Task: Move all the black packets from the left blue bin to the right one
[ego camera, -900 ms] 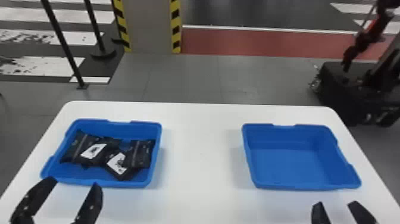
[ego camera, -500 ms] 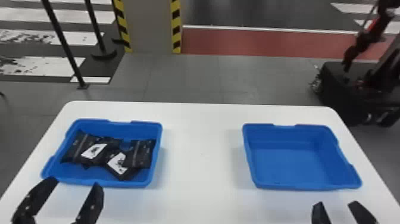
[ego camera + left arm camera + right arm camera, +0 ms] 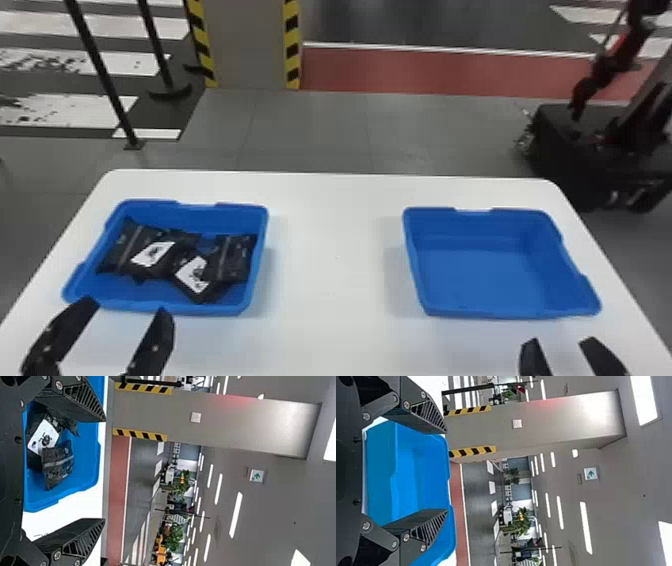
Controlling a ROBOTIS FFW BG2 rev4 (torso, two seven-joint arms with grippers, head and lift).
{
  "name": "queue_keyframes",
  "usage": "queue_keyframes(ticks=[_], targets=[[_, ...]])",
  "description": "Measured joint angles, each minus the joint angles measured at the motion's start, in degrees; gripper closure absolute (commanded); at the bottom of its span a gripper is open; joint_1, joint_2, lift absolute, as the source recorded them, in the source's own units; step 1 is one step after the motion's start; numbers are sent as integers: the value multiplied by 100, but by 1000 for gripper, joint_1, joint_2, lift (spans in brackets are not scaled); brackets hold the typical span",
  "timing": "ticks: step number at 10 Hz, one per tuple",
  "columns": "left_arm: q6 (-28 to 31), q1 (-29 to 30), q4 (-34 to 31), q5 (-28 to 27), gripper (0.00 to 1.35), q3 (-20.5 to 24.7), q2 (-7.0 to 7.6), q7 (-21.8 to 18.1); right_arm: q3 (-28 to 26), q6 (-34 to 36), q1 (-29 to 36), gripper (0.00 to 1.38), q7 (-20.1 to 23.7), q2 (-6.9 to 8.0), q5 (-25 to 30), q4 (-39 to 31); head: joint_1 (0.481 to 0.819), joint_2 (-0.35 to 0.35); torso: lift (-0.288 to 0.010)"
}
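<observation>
In the head view my left gripper stands open at the near edge of the left blue bin; in the left wrist view the left gripper has nothing between its fingers. Several black packets lie overlapping in that bin, two with white labels, and a packet shows in the left wrist view too. The right blue bin holds nothing. Nearer than this bin, at the bottom edge of the head view, is my right gripper, open and empty; the right wrist view shows the right gripper likewise.
Both bins rest on a white table, with a stretch of tabletop between them. Beyond the table stand black posts, a pillar with striped edges and a dark wheeled machine.
</observation>
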Motion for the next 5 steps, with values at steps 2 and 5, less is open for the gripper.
queue_keyframes(ticks=[2, 5], targets=[[179, -146, 0, -85, 137, 114, 1, 5, 20, 0, -18, 348, 6, 0, -12, 13, 695, -25, -110], [938, -525, 0, -334, 154, 435, 30, 5, 29, 0, -62, 348, 32, 0, -33, 52, 695, 20, -110]])
